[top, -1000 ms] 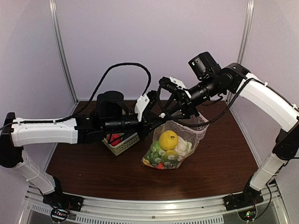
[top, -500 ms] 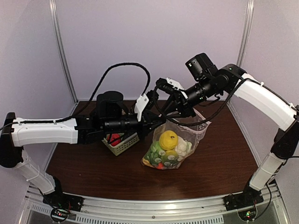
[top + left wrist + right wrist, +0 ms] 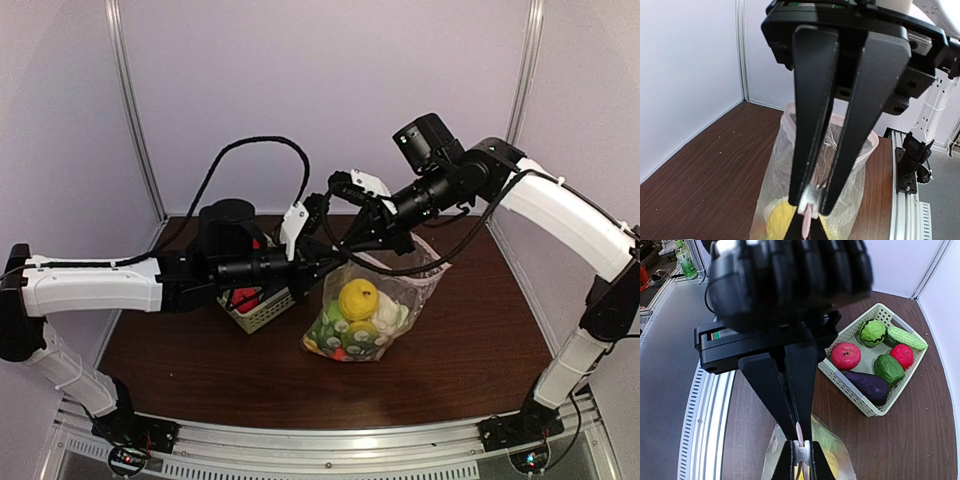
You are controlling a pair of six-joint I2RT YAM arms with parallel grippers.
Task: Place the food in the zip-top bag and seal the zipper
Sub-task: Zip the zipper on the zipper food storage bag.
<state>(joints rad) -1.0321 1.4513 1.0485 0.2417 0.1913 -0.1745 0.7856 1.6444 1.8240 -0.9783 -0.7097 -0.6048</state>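
The clear zip-top bag (image 3: 392, 300) hangs just over the table, its top pinched by both grippers. The food inside includes a yellow pepper (image 3: 360, 298), a white cauliflower (image 3: 390, 318) and green pieces. My left gripper (image 3: 811, 200) is shut on the end of the pale pink zipper (image 3: 807, 222), a small white bit showing between its tips. My right gripper (image 3: 800, 432) is shut on the same zipper strip (image 3: 799, 429), tip to tip with the left one. In the top view the left gripper (image 3: 330, 262) and right gripper (image 3: 352, 243) meet above the bag's left corner.
A pale green lattice basket (image 3: 845, 382) stands left of the bag and holds more toy food: a red fruit (image 3: 845, 355), a round green piece (image 3: 872, 332), a purple eggplant (image 3: 869, 385). In the top view the basket (image 3: 262, 312) sits under the left arm. White walls enclose the table.
My right gripper has closed onto the zipper strip and shifted slightly left toward the left gripper. The left arm edged a little left, still gripping the strip.
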